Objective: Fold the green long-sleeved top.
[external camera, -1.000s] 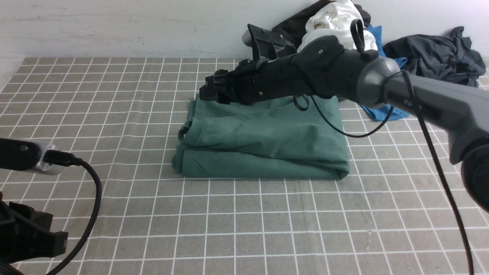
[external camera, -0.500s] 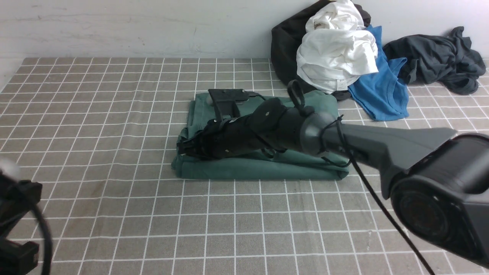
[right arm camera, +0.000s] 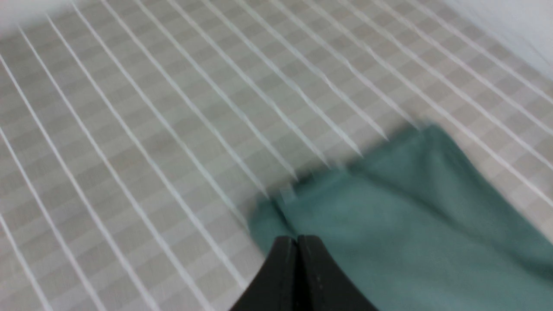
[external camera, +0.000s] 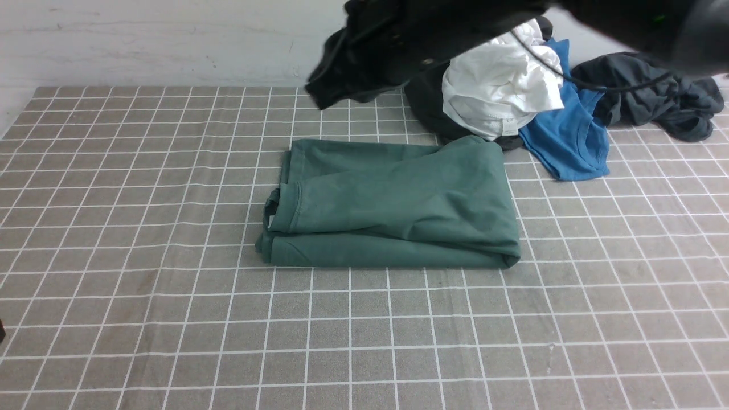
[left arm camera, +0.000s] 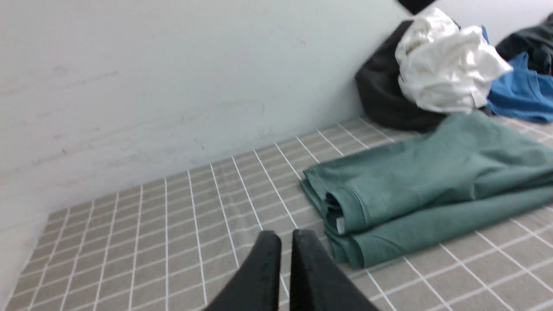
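Front view: right gripper [external camera: 320, 94] motion-blurred; its arm cut off by the far edge and hiding part of the white cloth [external camera: 501, 85] and the dark grey garment [external camera: 655, 94]. Black cloth [external camera: 424, 108] mostly covered (white cloth on top). Left arm: only a dark sliver at the left edge. Right wrist view: green top [right arm camera: 389, 224] blurred, cut off by the frame; chest print not discernible in any view.

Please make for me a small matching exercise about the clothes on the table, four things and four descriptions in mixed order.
Things
1. green top
2. blue cloth
3. white cloth
4. right gripper

Descriptions
A. raised, with fingers closed
B. folded over itself, nearest the robot
C. lying partly on black cloth
D. between the white and dark grey cloths

Pairs: 1-B, 2-D, 3-C, 4-A
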Robot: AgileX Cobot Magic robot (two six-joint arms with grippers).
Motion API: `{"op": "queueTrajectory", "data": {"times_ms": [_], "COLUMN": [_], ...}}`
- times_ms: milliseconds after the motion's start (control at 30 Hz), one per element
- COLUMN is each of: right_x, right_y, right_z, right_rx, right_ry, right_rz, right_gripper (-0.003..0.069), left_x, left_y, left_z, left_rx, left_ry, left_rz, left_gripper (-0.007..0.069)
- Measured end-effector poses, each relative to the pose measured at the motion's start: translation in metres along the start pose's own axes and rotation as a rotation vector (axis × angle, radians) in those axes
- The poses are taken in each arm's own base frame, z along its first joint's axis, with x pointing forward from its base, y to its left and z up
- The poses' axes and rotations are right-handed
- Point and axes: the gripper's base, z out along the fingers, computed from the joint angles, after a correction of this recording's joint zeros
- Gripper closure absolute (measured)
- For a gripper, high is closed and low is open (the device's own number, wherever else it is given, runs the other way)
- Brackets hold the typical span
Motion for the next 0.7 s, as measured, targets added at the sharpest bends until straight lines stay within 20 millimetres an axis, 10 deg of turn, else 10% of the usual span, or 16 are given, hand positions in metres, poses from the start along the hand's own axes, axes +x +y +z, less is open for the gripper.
{"op": "queueTrajectory", "data": {"times_ms": [133, 333, 700], "right_x": [0.02, 0.106, 0.251], "right_y": [-0.004, 0.02, 0.069], "right_z": [-0.046, -0.077, -0.106], "right_rx": [0.143, 0.155, 0.208], "right_ry": [0.176, 0.308, -0.149], "right_rz": [0.034, 0.099, 0.113], "right_gripper": [0.0669, 0.0669, 0.0669], "left_x": [0.003, 0.003, 0.003], "left_y": [0.001, 0.001, 0.001], "left_z": [0.002, 0.002, 0.002], "left_rx": [-0.019, -0.024, -0.024], "left_ry": [-0.03, -0.043, -0.043], "left_rz": [0.002, -0.001, -0.001], "left_gripper": [0.0601, 0.0601, 0.0601]}}
